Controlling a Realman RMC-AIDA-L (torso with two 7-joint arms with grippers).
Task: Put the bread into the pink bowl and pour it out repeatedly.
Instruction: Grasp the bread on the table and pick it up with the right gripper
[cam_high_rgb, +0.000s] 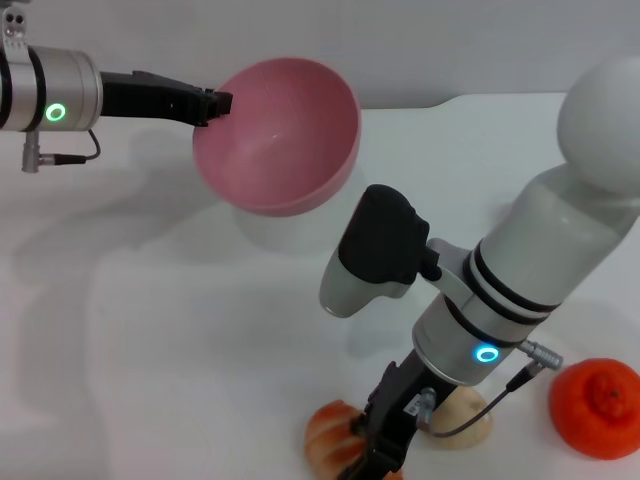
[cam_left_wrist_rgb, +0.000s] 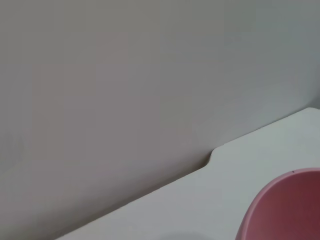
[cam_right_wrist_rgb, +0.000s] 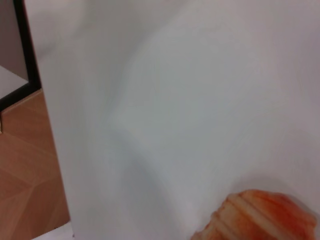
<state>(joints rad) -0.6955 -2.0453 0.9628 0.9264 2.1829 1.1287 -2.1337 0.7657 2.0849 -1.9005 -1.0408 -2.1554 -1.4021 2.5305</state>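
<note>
Nearest me, my right claw (cam_high_rgb: 375, 455) reaches down at the desk's (cam_high_rgb: 180, 340) near edge, right over the bread (cam_high_rgb: 330, 437), which lies flat on the desk. My own wrist blocks the fingers, so I cannot tell whether they have closed on the loaf. Just beside it sits a small beige lump (cam_high_rgb: 465, 418), and further to my right an orange fruit (cam_high_rgb: 597, 405). Farther off, my left claw (cam_high_rgb: 216, 103) is clenched on the rim of the pink bowl (cam_high_rgb: 280, 135), holding it raised, tipped and empty. I judge this the pickup step; next I must lift the bread and drop it into that bowl.
</note>
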